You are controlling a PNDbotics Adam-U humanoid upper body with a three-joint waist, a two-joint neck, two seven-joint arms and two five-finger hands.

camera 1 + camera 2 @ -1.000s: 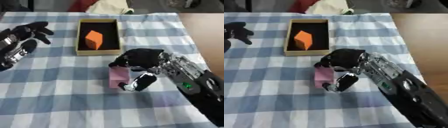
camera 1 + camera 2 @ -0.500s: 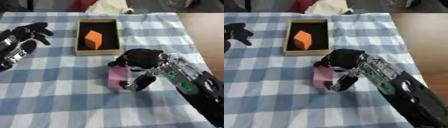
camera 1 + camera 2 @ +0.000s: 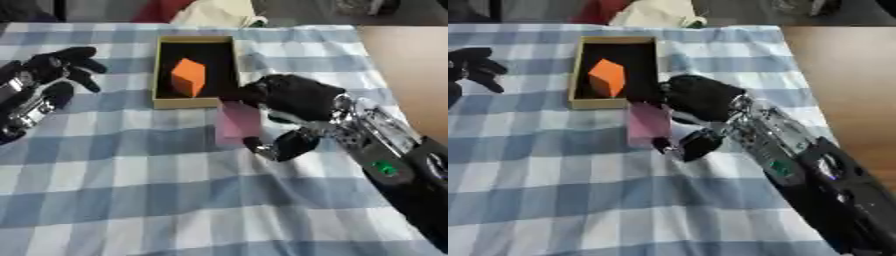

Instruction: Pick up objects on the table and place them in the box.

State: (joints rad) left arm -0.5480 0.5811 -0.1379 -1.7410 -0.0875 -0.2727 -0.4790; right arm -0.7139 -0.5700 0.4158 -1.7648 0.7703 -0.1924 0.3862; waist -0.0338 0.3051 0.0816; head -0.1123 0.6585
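My right hand holds a pink block between curled fingers above and the thumb below. The block hangs tilted just in front of the near wall of the box, a shallow yellow-rimmed tray with a dark floor. Inside that box lies an orange block, towards its left side. My left hand hovers at the table's left edge, fingers loosely spread and holding nothing. Whether the pink block touches the blue-and-white checked cloth is unclear.
A bare wooden tabletop shows to the right of the cloth. Red and cream fabric lies beyond the table's far edge, behind the box. My right forearm crosses the lower right of the cloth.
My right hand has carried the pink block up and away from the near side, towards the box's front wall. The left hand has stayed where it was.
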